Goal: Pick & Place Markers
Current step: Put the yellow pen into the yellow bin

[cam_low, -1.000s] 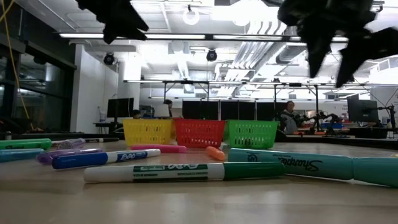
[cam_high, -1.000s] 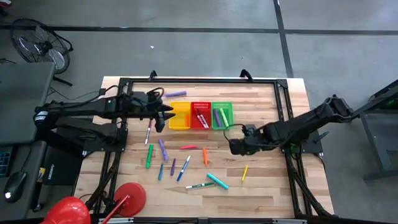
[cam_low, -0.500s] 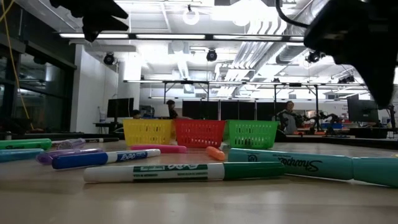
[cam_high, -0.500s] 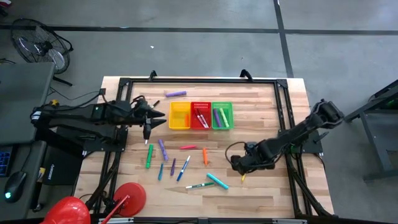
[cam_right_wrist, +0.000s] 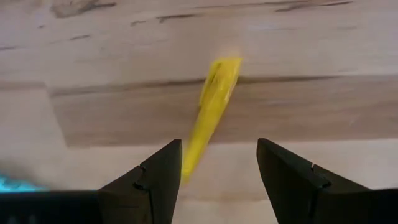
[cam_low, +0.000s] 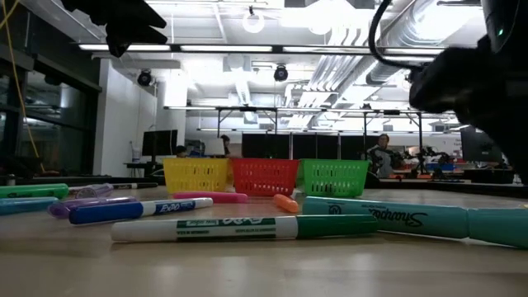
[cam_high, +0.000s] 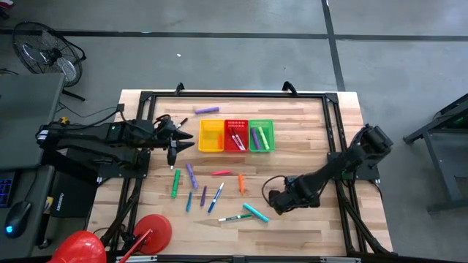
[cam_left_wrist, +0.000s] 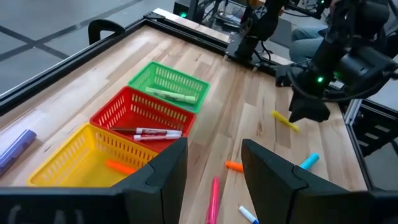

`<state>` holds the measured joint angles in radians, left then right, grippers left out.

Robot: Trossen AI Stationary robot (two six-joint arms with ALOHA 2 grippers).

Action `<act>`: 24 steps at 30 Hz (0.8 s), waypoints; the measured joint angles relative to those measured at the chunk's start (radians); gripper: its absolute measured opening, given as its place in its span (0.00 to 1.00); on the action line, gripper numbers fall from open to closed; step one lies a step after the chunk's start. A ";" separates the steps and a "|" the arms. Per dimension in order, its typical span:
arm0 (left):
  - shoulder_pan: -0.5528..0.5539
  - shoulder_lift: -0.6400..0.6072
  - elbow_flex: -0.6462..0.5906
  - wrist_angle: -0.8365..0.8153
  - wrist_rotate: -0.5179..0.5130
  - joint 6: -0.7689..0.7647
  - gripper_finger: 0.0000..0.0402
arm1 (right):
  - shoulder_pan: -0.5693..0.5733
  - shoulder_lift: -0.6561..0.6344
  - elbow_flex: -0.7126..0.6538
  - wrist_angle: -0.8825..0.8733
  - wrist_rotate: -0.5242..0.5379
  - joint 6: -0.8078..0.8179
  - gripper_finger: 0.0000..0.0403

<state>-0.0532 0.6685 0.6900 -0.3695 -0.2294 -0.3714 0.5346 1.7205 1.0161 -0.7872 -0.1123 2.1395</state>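
Yellow plastic marker [cam_right_wrist: 208, 112] lies flat on the pale wood bench [cam_right_wrist: 323, 37], dead ahead of the right claw [cam_right_wrist: 219, 177], its long axis running straight out between the parted, empty fingers. The left claw [cam_left_wrist: 213, 171], apart too, hovers by the yellow mesh basket [cam_left_wrist: 81, 155].

Bare worktop [cam_high: 314, 124] lies open right of the three baskets [cam_high: 235, 136]. Scattered markers [cam_high: 212, 191] crowd the middle; the right end effector [cam_high: 275, 202] apparently hangs low, blocking there.
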 joint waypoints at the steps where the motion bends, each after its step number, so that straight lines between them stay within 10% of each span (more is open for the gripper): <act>1: 0.000 0.000 0.000 0.000 0.000 0.000 0.37 | -0.002 0.010 0.000 0.008 0.000 0.000 0.49; 16: 0.000 0.000 0.001 -0.030 0.012 0.000 0.37 | -0.004 0.095 0.004 0.078 -0.016 0.030 0.48; 24: 0.000 0.000 0.001 -0.032 0.012 0.000 0.37 | -0.005 0.097 0.002 0.093 -0.010 0.028 0.31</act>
<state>-0.0532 0.6685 0.6914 -0.4015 -0.2176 -0.3714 0.5297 1.8175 1.0183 -0.6941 -0.1219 2.1677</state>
